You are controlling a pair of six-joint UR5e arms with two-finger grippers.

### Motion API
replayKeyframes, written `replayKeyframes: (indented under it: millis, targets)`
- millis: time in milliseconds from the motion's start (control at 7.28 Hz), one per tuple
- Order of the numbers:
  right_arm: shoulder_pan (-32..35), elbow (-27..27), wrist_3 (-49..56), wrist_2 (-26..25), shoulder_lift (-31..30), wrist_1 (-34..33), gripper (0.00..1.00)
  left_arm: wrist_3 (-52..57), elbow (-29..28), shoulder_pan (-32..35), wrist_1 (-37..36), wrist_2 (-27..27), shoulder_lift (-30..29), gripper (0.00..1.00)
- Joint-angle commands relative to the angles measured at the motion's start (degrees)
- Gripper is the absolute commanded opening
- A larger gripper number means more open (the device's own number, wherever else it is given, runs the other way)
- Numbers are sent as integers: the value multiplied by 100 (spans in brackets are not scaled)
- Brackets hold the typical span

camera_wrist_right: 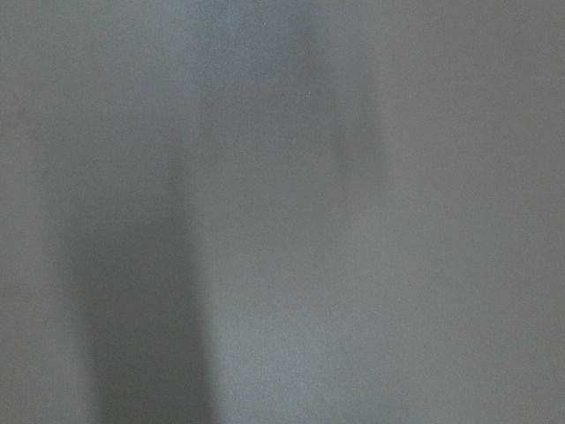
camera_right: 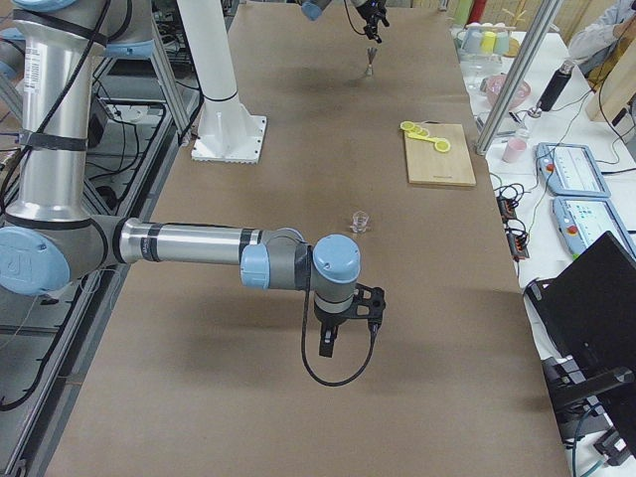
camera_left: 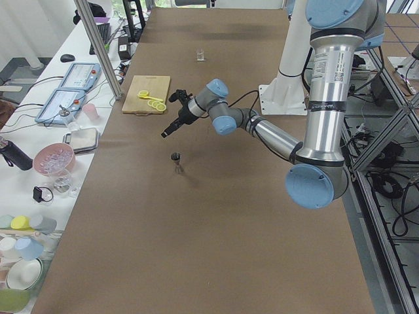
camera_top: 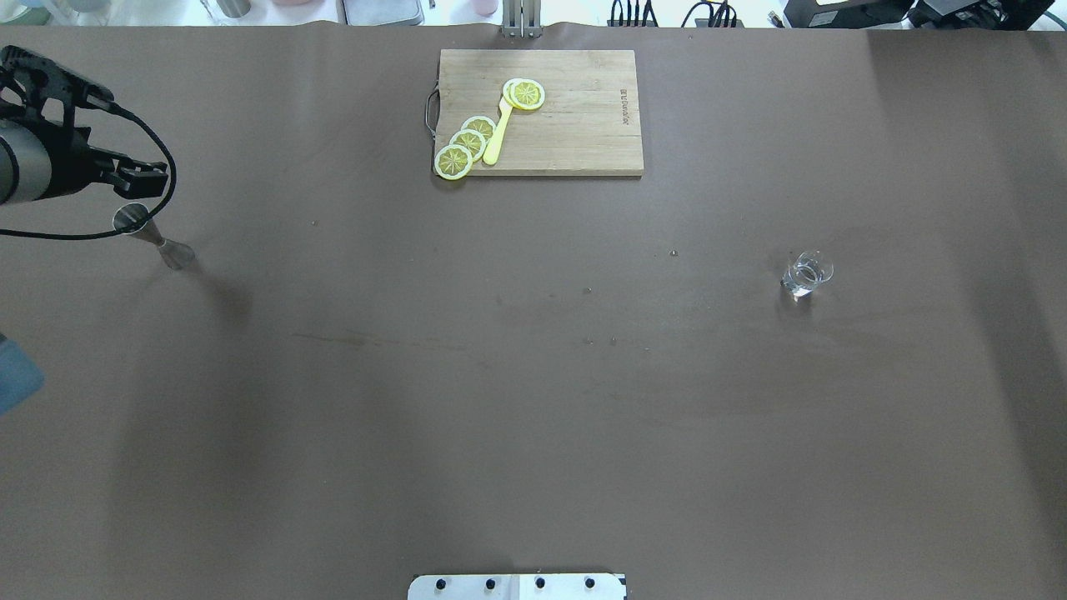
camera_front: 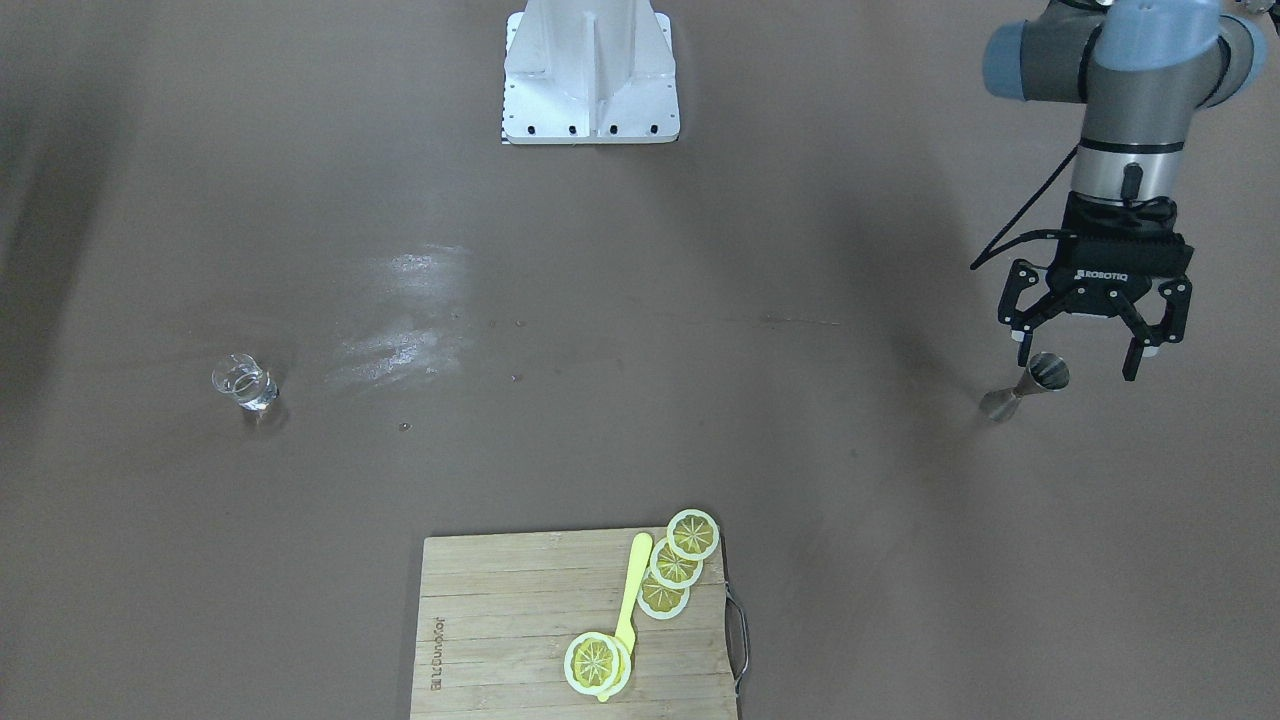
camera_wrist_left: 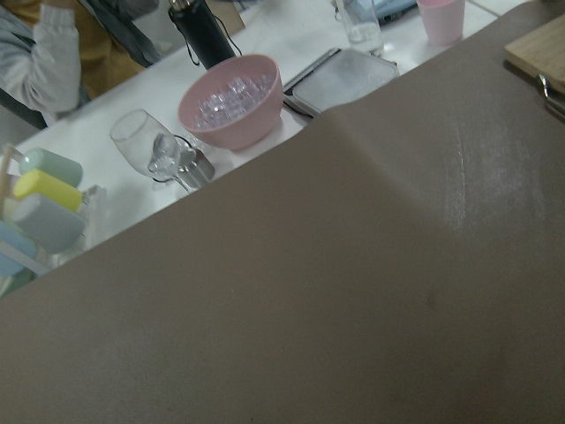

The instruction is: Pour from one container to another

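Observation:
The steel jigger (camera_front: 1025,388) stands upright near the table's end on my left side, also seen in the overhead view (camera_top: 150,236) and the left side view (camera_left: 176,161). My left gripper (camera_front: 1078,358) hangs open well above it and off to one side, fingers spread, holding nothing and not touching it. The clear glass cup (camera_front: 245,383) with liquid in it stands alone on my right side (camera_top: 807,273). My right gripper (camera_right: 348,323) shows only in the right side view, low over bare table well short of the cup (camera_right: 359,220); I cannot tell whether it is open or shut.
A wooden cutting board (camera_top: 575,125) with lemon slices (camera_top: 467,146) and a yellow knife lies at the far middle edge. The robot's white base (camera_front: 590,70) sits at the near edge. A side bench with bowls and cups (camera_left: 52,157) runs beyond the table.

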State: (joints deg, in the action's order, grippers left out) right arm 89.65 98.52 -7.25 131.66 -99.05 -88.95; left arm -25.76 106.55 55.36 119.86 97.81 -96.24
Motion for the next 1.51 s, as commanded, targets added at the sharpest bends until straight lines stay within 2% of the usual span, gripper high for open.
replayKeyframes:
  millis: [0,275,412,550,687,962,1099,1374]
  targets:
    - [0,-8,-5,0,0,0,100,912,-686,1131,-59,1841,-236,99]
    - [0,-17,-5,0,9,0,100,1106,-1170,1713,-635,2888,-394,99]
    - [-9,-8,-5,0,9,0,100,1491,-1206,2020,-1422,3084,-378,99]
    - [-9,-8,-5,0,9,0,100,1843,-1477,2310,-2187,3434,-343,99]
    - [-9,-8,-5,0,9,9,100,2038,-1810,2574,-2369,3612,-299,99]
    - [0,-17,-5,0,0,18,100,2031,-2155,2804,-2388,4042,-193,99]
    - [0,-17,-5,0,0,26,100,2005,-2374,3049,-2284,4131,-45,99]
    - [0,-8,4,0,0,35,100,1987,-2498,3051,-1784,4132,52,99]
